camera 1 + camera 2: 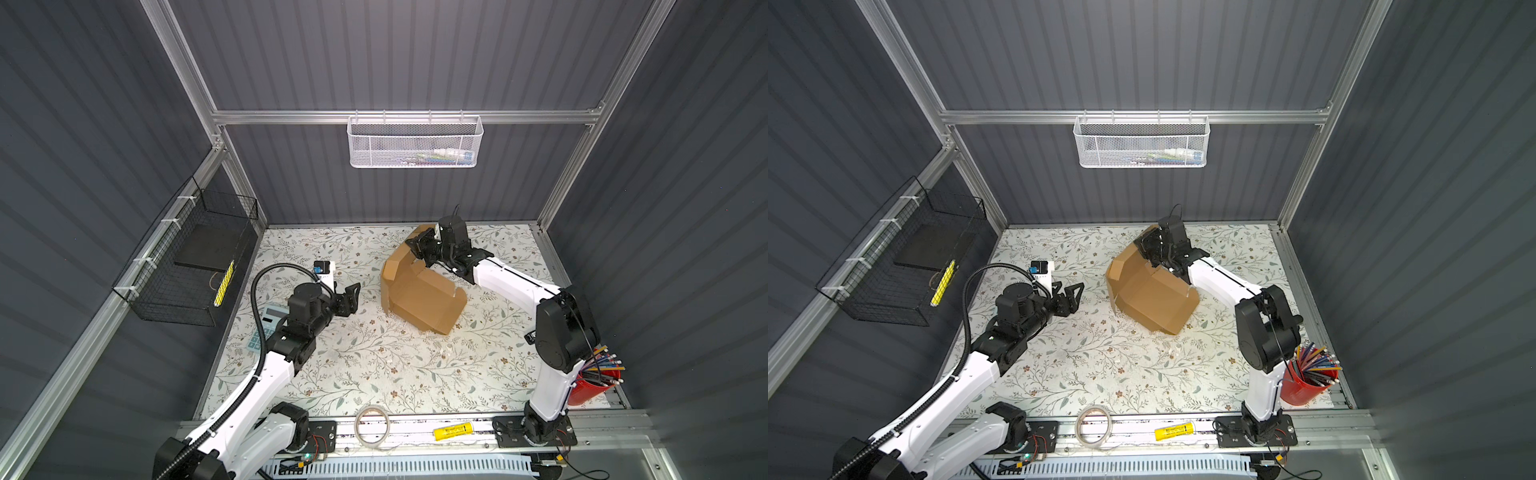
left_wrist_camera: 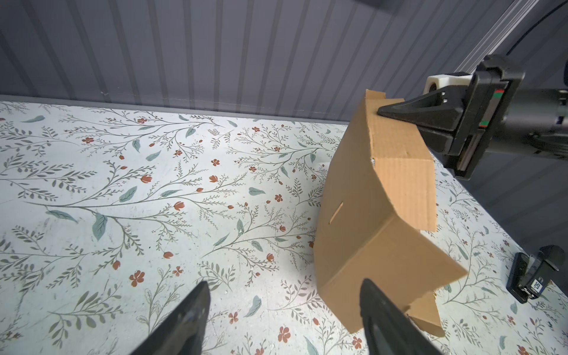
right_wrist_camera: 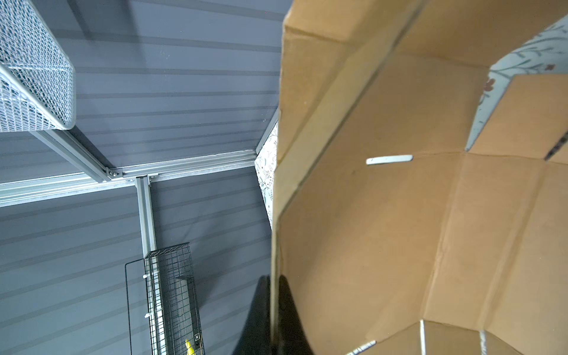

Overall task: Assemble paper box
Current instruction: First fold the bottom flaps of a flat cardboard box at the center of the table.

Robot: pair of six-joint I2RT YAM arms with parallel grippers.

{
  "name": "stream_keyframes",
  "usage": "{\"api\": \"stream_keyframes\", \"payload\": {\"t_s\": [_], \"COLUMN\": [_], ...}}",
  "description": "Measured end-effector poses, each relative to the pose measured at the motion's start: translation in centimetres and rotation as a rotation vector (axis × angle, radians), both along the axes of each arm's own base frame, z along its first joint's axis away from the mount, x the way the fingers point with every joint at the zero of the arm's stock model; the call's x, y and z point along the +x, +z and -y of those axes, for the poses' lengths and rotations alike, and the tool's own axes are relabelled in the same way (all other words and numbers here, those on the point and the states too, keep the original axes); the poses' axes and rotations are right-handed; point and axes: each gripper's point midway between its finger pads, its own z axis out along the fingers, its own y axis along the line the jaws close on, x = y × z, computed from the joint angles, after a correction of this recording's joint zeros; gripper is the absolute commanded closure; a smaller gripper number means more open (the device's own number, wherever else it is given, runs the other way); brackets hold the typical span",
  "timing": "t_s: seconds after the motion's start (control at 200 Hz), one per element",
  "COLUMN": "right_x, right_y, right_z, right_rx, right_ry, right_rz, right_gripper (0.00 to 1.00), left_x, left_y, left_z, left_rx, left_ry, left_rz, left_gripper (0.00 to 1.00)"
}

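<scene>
**Right gripper** (image 1: pixel 420 248): clamped on the upper far edge of the paper box (image 1: pixel 419 299). Its fingers (image 3: pixel 290 319) pinch a single wall of cardboard between them.

**Left gripper** (image 1: pixel 353 297): jaws apart and empty. It hovers to the left of the box, pointed toward it but well clear.

**Paper box**: brown corrugated die-cut sheet at the far centre of the floral tabletop (image 1: pixel 353 374), slightly right of middle. Its near edge rests on the table and its far part is held up, so the sheet arches over (the right wrist view shows us its inner face).

**Progress, as we judge it**: early to middle.
- Done: the main creases are bent and several panels stand off the table.
- Left: the side flaps hang loose and the slot (image 2: pixel 336 212) is empty. We see no tab tucked and no wall locked, and nothing yet reads as a closed mailer.

**Next need, in our judgement**: the left gripper should press or take a loose flap while the right one steadies the sheet.

**Bystanders**: calculator (image 1: pixel 268 320) at the left, roll of tape (image 1: pixel 357 424) on the near rail and red cup of pencils (image 1: pixel 586 386) at the near right. All are well apart from the box.
</scene>
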Motion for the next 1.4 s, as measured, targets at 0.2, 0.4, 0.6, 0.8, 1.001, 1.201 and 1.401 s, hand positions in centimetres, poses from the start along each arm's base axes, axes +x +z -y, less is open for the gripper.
{"api": "stream_keyframes", "payload": {"t_s": [0.2, 0.4, 0.6, 0.8, 1.001, 1.201, 1.401], "right_x": [0.0, 0.0, -0.1, -0.2, -0.5, -0.3, 0.0], "right_y": [0.0, 0.0, 0.1, 0.2, -0.3, -1.7, -4.6], "right_z": [0.0, 0.0, -0.1, -0.4, -0.9, -1.9, -2.5], "right_rx": [-0.004, -0.010, -0.018, -0.011, -0.001, 0.024, 0.029], "right_ry": [0.003, 0.008, 0.022, 0.045, 0.073, 0.099, 0.120], "right_rz": [0.004, 0.011, 0.024, 0.049, 0.095, 0.138, 0.126], "right_gripper": [0.99, 1.00, 1.00, 1.00, 1.00, 1.00, 1.00], "left_x": [-0.4, -0.2, 0.8, 1.5, 2.0, 2.2, 2.4], "left_y": [0.0, -0.9, -3.8, -5.9, -6.1, -6.0, -6.5], "left_z": [-0.6, -0.7, 0.6, 2.1, 3.0, 3.5, 3.8], "left_rx": [0.012, 0.024, 0.039, 0.036, 0.014, -0.006, -0.022], "left_ry": [0.024, 0.030, -0.016, -0.076, -0.112, -0.127, -0.133], "left_rz": [-0.006, -0.029, -0.104, -0.148, -0.142, -0.134, -0.142], "left_gripper": [0.22, 0.22, 0.22, 0.22, 0.22, 0.22, 0.22]}}
